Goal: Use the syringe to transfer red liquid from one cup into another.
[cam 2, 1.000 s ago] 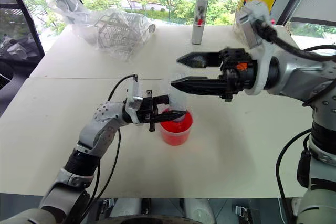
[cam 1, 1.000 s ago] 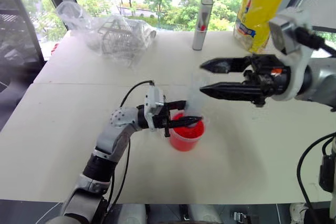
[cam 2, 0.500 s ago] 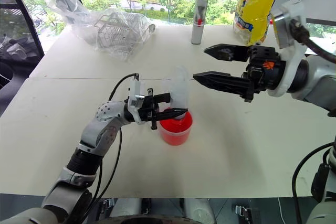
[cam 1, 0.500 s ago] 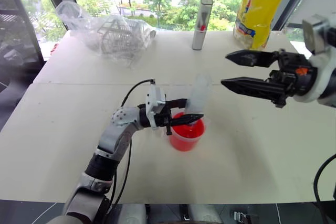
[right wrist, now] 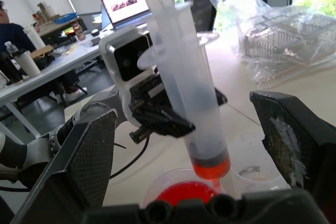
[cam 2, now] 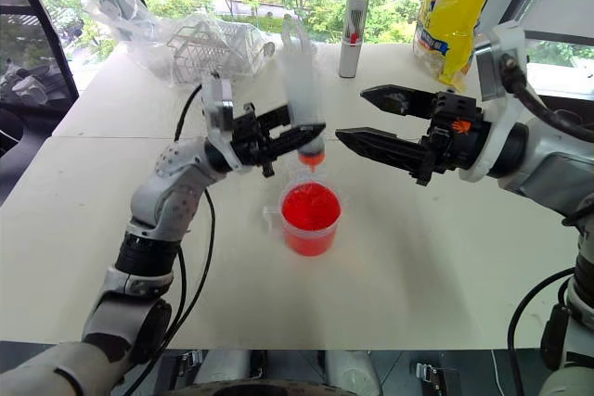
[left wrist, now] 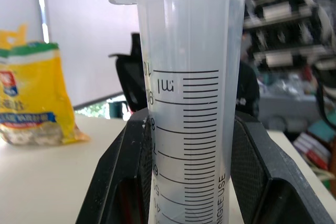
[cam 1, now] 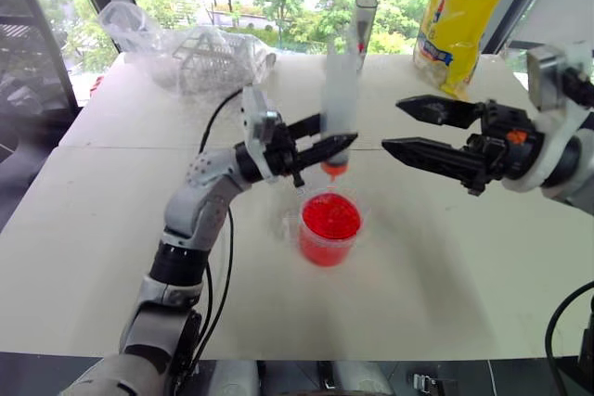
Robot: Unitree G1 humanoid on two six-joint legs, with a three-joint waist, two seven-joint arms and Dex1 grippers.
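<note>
My left gripper (cam 1: 336,130) is shut on the syringe (cam 1: 340,99) and holds it upright, orange-red tip (cam 2: 312,157) down. It hangs just above the cup of red liquid (cam 1: 329,227), a clear beaker with a small handle on its left. The dark plunger seal (right wrist: 210,157) sits low, with a little red under it. The printed scale (left wrist: 191,108) stands between the black fingers (left wrist: 113,179). My right gripper (cam 1: 393,125) is open, level, to the right of the syringe and apart from it. A clear rim (right wrist: 247,176) shows beside the red cup; I cannot tell whether it is another cup.
At the table's far edge stand a yellow bag (cam 1: 459,11), an upright grey tube with a red mark (cam 2: 352,30) and a wire basket in plastic wrap (cam 1: 200,57). A person (right wrist: 10,30) sits at a desk with a laptop (right wrist: 128,3) beyond the table.
My left gripper has lifted the syringe straight up out of the red cup. My right gripper has drawn back to the right, away from the syringe's top.
</note>
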